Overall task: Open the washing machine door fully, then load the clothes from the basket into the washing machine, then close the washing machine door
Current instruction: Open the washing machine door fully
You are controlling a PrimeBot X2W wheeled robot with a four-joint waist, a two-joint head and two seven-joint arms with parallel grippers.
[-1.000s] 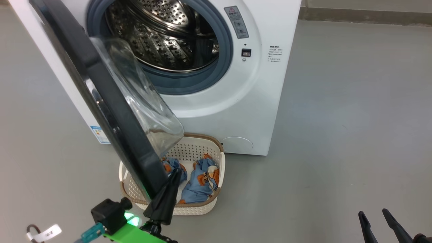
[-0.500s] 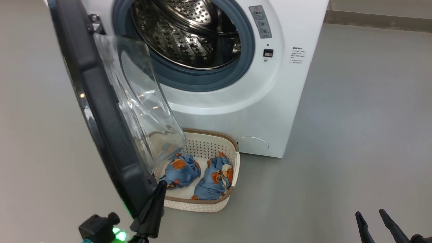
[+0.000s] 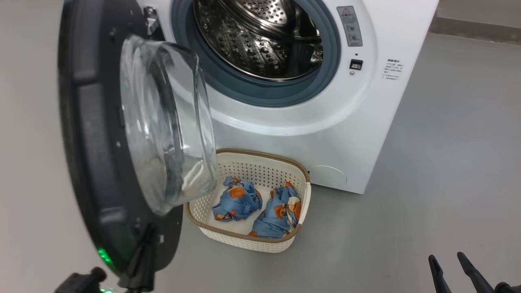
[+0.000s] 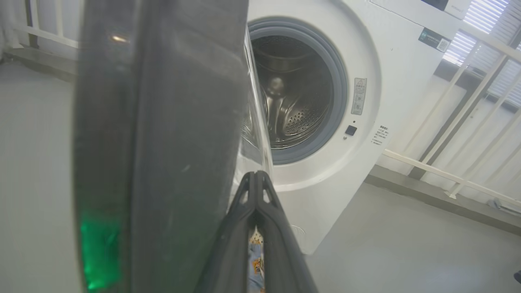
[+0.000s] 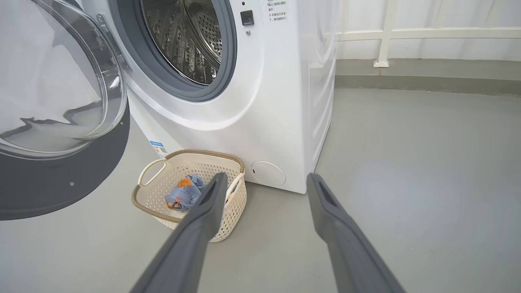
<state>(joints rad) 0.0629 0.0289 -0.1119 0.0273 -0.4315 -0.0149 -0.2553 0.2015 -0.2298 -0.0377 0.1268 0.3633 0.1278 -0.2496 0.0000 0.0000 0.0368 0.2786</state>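
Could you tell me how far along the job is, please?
Done: the washing machine door is open but still being swung wider. In hand: the shut left hand is at its lower rim; the right hand hangs open. Left: loading the clothes, both in the basket, then closing the door.

You can see the big white washing machine with its round black door swinging open. Right in front of it sits the cream basket, holding two blue bear clothes.
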